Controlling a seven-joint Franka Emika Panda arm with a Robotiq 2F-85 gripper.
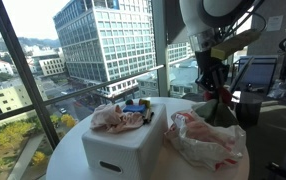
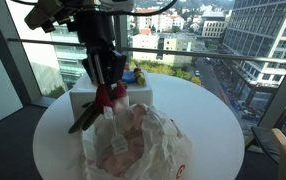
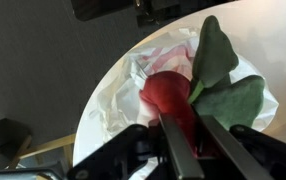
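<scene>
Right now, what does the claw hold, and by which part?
A red flower, pinched in the claw at the bloom's near end; its leaves stay free.

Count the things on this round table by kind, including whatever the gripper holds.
Red flower with green leaves, held in the gripper: 1
White box: 1
Crumpled wrapper on the box: 1
Crumpled white bag on the table: 1
Small coloured bits on the box: too small to count
Total: more than 4
</scene>
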